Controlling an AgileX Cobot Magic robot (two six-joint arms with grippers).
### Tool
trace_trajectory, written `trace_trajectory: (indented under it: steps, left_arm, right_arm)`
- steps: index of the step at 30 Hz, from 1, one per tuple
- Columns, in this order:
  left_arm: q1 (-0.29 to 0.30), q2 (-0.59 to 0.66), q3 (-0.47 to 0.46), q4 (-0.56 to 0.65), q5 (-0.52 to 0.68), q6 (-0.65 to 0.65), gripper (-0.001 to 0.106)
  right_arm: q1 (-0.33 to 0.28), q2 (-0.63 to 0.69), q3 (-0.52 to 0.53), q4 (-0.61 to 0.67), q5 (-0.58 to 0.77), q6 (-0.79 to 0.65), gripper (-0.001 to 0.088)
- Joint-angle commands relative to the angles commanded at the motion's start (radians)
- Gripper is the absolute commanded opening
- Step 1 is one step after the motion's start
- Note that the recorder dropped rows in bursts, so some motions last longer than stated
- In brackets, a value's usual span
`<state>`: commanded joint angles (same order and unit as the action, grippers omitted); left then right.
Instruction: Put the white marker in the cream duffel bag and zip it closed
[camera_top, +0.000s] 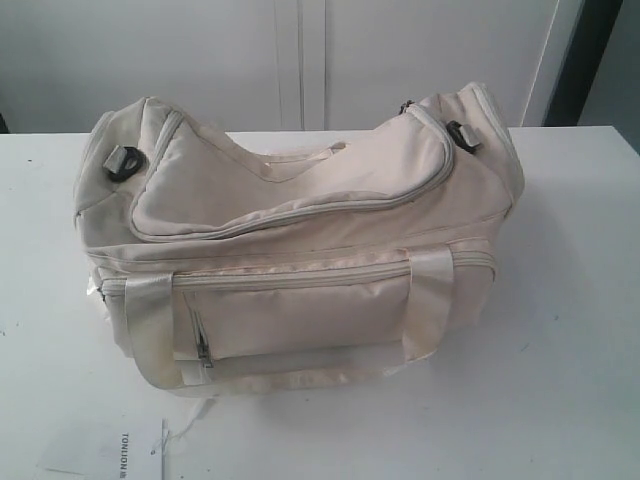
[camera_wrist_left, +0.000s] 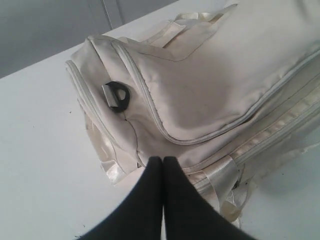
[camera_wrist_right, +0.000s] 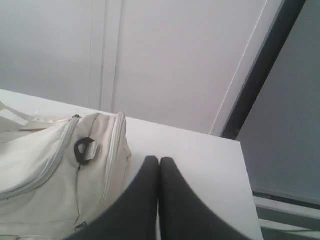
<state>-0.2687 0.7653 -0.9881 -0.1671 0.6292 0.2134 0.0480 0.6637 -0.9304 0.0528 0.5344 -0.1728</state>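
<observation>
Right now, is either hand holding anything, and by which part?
Nothing is held: the left hand and the right hand are both shut and empty.

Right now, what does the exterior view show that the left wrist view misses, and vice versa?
Only the exterior view: the front pocket, the right-hand end ring, a printed sheet. Only the left wrist view: the left gripper, shut. Both: the cream duffel bag, its closed top flap, the left-hand end ring, the white table. Neither shows the white marker.

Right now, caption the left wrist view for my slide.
Shut left end effector at one end of the closed cream duffel bag, near its dark ring, on a white table.
</observation>
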Motion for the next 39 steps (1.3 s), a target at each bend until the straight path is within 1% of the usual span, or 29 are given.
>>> trace_trajectory:
  steps: [4, 11, 16, 19, 22, 25, 28, 31, 39]
  left_arm:
    - [0.0, -0.039, 0.052, 0.0, -0.047, 0.0, 0.0]
    - [0.0, -0.133, 0.189, -0.002, -0.217, -0.018, 0.0]
    - [0.0, -0.202, 0.252, -0.002, -0.238, -0.026, 0.0]
    - [0.0, -0.248, 0.292, -0.002, -0.264, -0.026, 0.0]
    - [0.0, -0.281, 0.313, -0.002, -0.262, -0.028, 0.0]
    - [0.0, -0.311, 0.335, -0.006, -0.252, -0.034, 0.0]
    - [0.0, -0.332, 0.344, -0.006, -0.237, -0.034, 0.0]
    - [0.0, -0.338, 0.345, -0.006, -0.205, -0.034, 0.0]
    - [0.0, -0.338, 0.345, -0.006, -0.208, -0.034, 0.0]
  right_arm:
    - [0.0, -0.038, 0.061, 0.0, -0.061, 0.0, 0.0]
    - [0.0, -0.113, 0.188, 0.0, -0.19, 0.0, 0.0]
    - [0.0, -0.165, 0.249, 0.0, -0.216, 0.001, 0.0]
    - [0.0, -0.201, 0.288, 0.0, -0.261, 0.01, 0.0]
    - [0.0, -0.229, 0.304, 0.0, -0.268, 0.01, 0.0]
    - [0.0, -0.242, 0.305, 0.0, -0.238, 0.01, 0.0]
    - [0.0, -0.242, 0.305, 0.0, -0.237, 0.01, 0.0]
    - [0.0, -0.242, 0.305, 0.0, -0.237, 0.01, 0.0]
    - [0.0, -0.242, 0.305, 0.0, -0.237, 0.01, 0.0]
